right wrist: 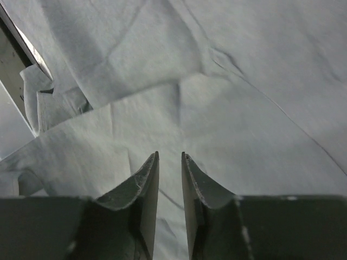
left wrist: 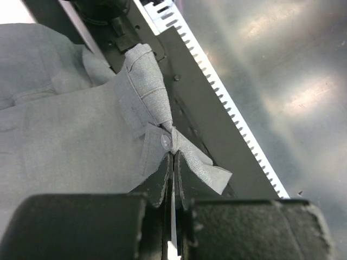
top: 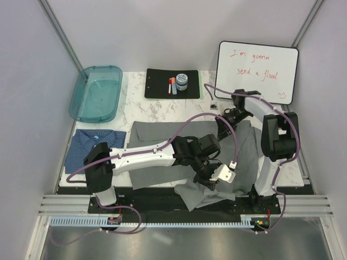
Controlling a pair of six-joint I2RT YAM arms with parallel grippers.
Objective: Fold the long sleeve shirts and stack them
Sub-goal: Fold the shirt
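Observation:
A plain grey long sleeve shirt (top: 157, 132) lies spread across the middle of the table, and one part of it hangs over the front edge. My left gripper (top: 206, 183) reaches across to the right near that edge. In the left wrist view it (left wrist: 173, 156) is shut on the grey shirt's twisted cuff (left wrist: 149, 86), beside a button. My right gripper (top: 225, 122) is at the shirt's far right side. In the right wrist view its jaws (right wrist: 169, 155) stand a narrow gap apart just over flat grey cloth (right wrist: 244, 81), with nothing pinched between them. A folded blue patterned shirt (top: 92, 143) lies at the left.
A teal plastic tray (top: 76, 111) stands at the back left. Behind the shirt lies a black mat (top: 157, 86) with a jar (top: 181, 81) and markers (top: 172, 86). A whiteboard (top: 257, 70) leans at the back right. A slotted rail (left wrist: 238, 124) runs along the front edge.

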